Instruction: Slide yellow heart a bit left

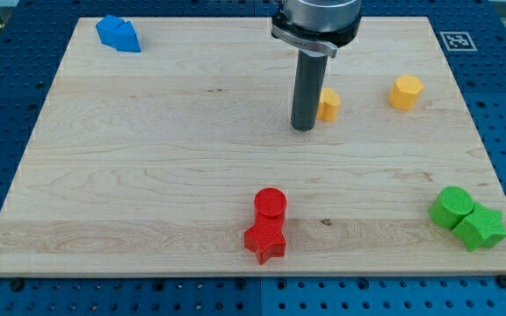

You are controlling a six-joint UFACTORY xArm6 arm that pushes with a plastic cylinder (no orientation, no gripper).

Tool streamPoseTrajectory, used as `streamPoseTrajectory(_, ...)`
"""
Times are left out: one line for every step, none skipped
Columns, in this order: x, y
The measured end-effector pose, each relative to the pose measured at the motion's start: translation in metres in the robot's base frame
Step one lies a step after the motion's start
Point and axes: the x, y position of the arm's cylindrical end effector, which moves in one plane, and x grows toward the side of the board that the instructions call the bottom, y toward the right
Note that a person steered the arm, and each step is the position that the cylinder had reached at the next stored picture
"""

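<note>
Your tip (303, 128) rests on the tabletop (148, 175) touching the left side of the yellow heart (328, 104) (half hidden behind the rod), so this jawless end effector grips nothing; circle round to the heart's right, then nudge it left gently.

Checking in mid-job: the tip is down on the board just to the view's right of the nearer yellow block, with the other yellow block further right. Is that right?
Not quite. The camera view shows my tip just to the view's left of the nearer yellow block, partly hiding it, not to its right. The rest holds: the other yellow block sits further to the view's right.
</note>
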Motion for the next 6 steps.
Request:
streamPoseTrajectory(0.015, 0.045)
streamPoseTrajectory(0.016, 0.059)
streamPoseTrajectory(0.015, 0.064)
streamPoseTrajectory(-0.016, 0.083)
streamPoseTrajectory(-0.027, 0.082)
streamPoseTrajectory(-0.028, 0.078)
